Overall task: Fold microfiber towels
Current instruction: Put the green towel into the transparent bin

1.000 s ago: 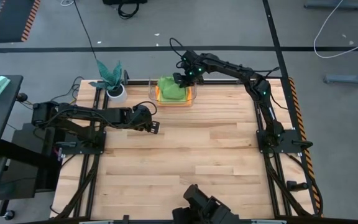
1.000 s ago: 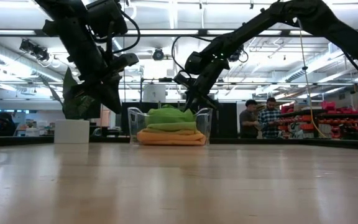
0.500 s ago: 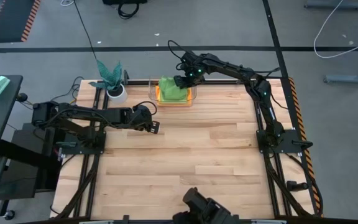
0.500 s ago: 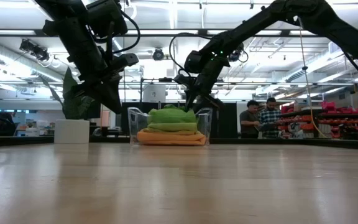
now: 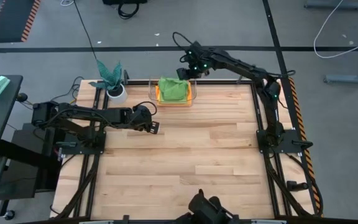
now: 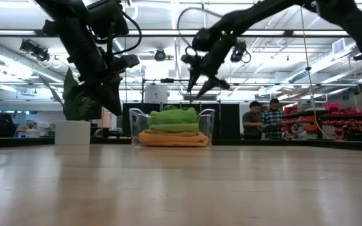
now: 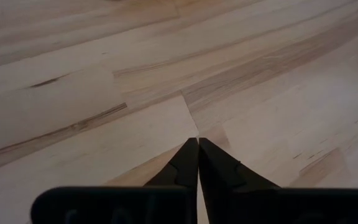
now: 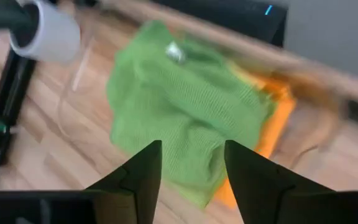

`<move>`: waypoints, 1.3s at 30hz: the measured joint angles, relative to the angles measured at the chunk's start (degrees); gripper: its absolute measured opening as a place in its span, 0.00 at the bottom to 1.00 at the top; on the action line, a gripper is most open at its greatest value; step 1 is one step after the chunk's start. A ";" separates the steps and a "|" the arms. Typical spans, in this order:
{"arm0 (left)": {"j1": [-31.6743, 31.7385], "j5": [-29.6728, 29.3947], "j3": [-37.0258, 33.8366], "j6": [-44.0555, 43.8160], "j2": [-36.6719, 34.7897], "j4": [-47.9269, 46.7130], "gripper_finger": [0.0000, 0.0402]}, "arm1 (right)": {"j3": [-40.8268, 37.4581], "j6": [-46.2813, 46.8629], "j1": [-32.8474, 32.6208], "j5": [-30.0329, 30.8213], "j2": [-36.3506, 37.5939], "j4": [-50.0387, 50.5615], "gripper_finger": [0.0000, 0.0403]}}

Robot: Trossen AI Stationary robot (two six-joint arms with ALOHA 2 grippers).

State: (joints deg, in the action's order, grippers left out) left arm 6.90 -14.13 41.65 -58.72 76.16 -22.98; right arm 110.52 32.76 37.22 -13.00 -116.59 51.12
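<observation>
Right pincer (image 5: 185,73) stands open and empty above the far edge of the surface (image 5: 185,149), just over and slightly to the right of the towel stack; in the right wrist view its two fingers (image 8: 135,171) are spread with nothing between them. Directly below sits the mid-green towel (image 5: 173,88), folded, white tag (image 8: 174,52) showing, as the top layer of a pile in a clear bin (image 6: 137,120). Beneath it a lime green layer (image 6: 175,127) and the orange towel (image 6: 172,139) are visible; a yellow one cannot be made out. Left pincer (image 5: 155,126) is closed on nothing, held low over bare wood at the left side of the surface, well apart from the bin. Risks, as judged: the top towel looks humped and not quite square on the pile, so plush spring-back could loosen its fold or let a corner creep over the bin wall. A further descent of the right pincer could snag the pile or nudge the light bin toward the white-potted plant (image 5: 112,84) nearby.
</observation>
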 joint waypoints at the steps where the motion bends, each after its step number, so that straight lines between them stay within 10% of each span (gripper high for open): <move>1: 0.00 0.00 0.00 0.00 0.00 0.00 0.04 | 0.04 0.02 -0.27 1.47 0.90 -0.17 0.45; 16: 0.07 -0.01 0.00 -1.06 0.00 0.00 0.09 | 0.04 -6.36 -4.25 -1.16 -5.36 -9.40 0.02; 39: 0.07 -0.08 0.00 -5.61 0.00 0.06 0.06 | 0.38 -21.01 -5.54 13.50 -13.14 -10.14 0.02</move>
State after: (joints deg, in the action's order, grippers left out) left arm 6.96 -14.21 41.65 -64.33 76.16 -22.92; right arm 110.91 11.75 31.67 0.49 -129.73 40.99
